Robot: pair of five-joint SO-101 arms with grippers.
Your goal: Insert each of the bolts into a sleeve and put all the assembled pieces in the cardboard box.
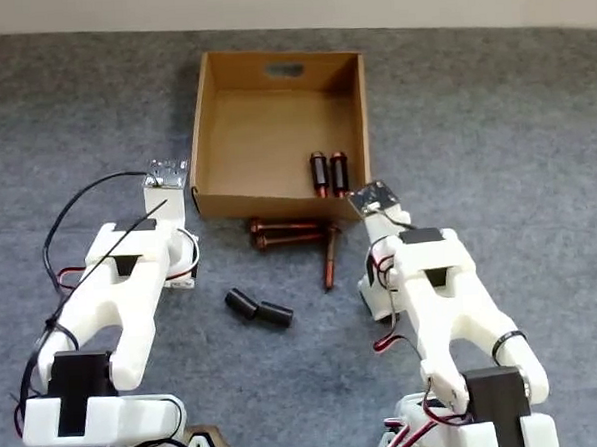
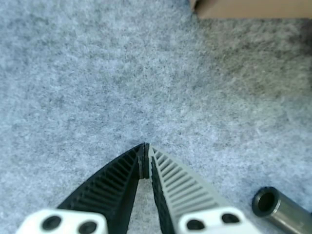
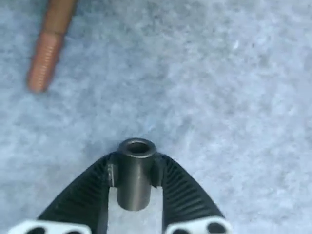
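A dark sleeve (image 3: 134, 170) is sitting clamped in the right gripper (image 3: 135, 163), bore facing outward, over the middle of the grey surface (image 1: 494, 123). The nearest bolt (image 3: 46, 53) is lying just beyond it, threaded tip toward the jaws, long axis running toward the far edge. The left gripper (image 2: 146, 148) is pinching shut on nothing.
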